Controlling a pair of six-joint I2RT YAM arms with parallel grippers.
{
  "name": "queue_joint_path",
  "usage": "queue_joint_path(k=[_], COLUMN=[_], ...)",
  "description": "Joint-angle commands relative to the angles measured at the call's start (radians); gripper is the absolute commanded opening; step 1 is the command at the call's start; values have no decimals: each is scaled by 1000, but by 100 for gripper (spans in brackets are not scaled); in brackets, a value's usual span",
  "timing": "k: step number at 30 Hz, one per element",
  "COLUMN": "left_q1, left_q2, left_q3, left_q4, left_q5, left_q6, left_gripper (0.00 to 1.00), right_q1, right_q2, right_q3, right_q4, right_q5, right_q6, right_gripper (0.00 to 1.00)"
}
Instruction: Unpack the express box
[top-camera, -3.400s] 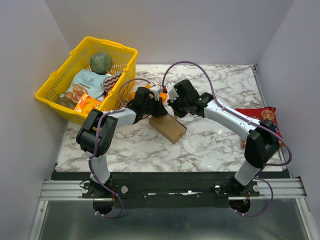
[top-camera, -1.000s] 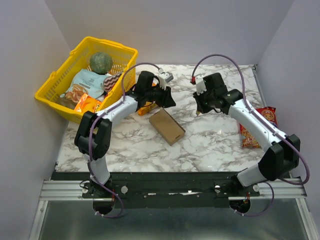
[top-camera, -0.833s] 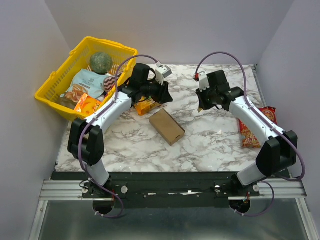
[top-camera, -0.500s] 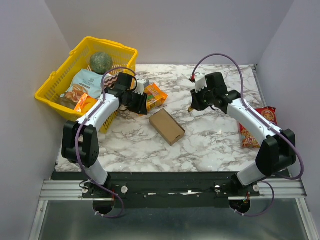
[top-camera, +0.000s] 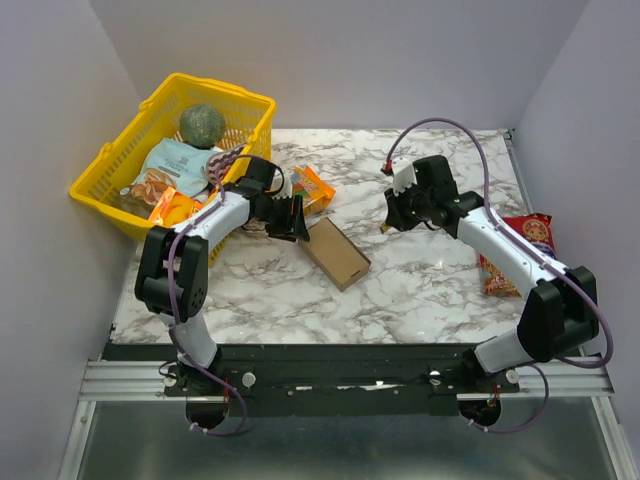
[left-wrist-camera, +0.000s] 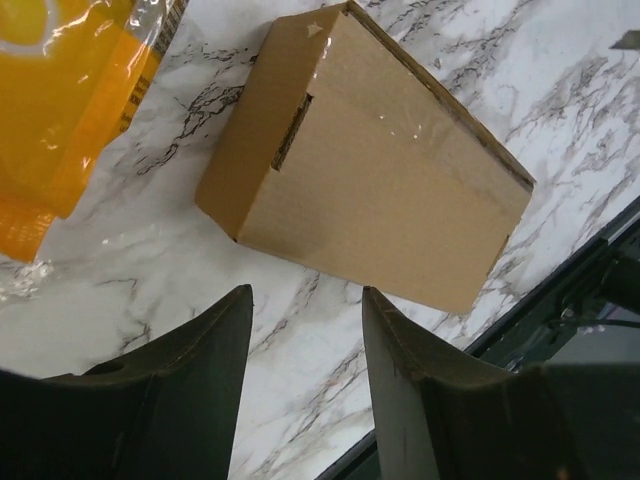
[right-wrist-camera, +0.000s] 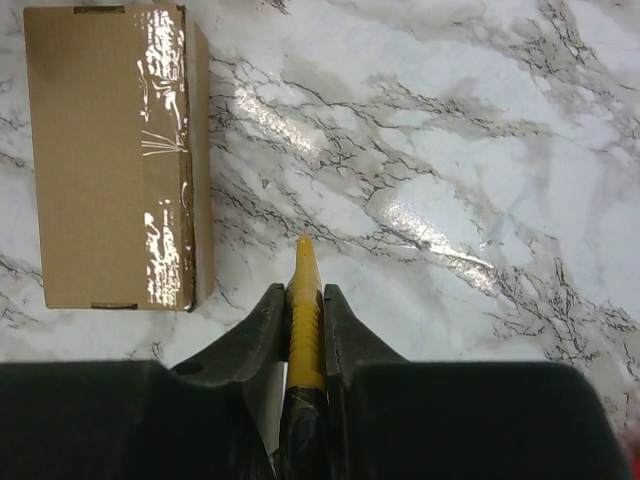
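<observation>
Express box (top-camera: 335, 253), taped shut at mid-table; left gripper (left-wrist-camera: 305, 300) just beside its left end, jaws apart and empty (well placed to steady it); right gripper (right-wrist-camera: 300, 292), off to the right, clamps a slim yellow tool (right-wrist-camera: 303, 262), possibly a cutter for the tape.

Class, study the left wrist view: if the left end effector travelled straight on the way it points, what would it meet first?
The express box: its near edge lies right ahead of the open left end effector. Height is unclear, so it might pass over.
</observation>
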Motion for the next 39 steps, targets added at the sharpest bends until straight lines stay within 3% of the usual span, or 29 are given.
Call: queue_joint_path(k=[1, 7, 13, 20, 23, 28, 31, 39], left_q1=[-31, -97, -102, -57, -27, 26, 35, 35], left_q2=[74, 126, 137, 100, 105, 106, 100, 114], left_q3=[31, 39, -18, -78, -75, -135, -181, -221], left_q4=[53, 30, 30, 91, 85, 136, 186, 226], left_q5=[34, -31, -67, 24, 51, 163, 261, 228], left_q6=[-101, -98, -46, -6, 20, 82, 143, 148], left_gripper=[57, 54, 41, 26, 14, 6, 4, 5], right_q1=[4, 4, 4, 4, 4, 4, 4, 4], right_q2=[-49, -106, -149, -168, -165, -165, -163, -143], right_q3=[-64, -148, -185, -203, -211, -193, -187, -176], right_q4=[43, 69, 67, 66, 66, 58, 58, 47], right_q5=[21, 21, 19, 5, -6, 1, 4, -12], right_q6=[-20, -17, -16, -20, -17, -30, -36, -29], right_gripper=[0, 1, 0, 0, 0, 0, 0, 1])
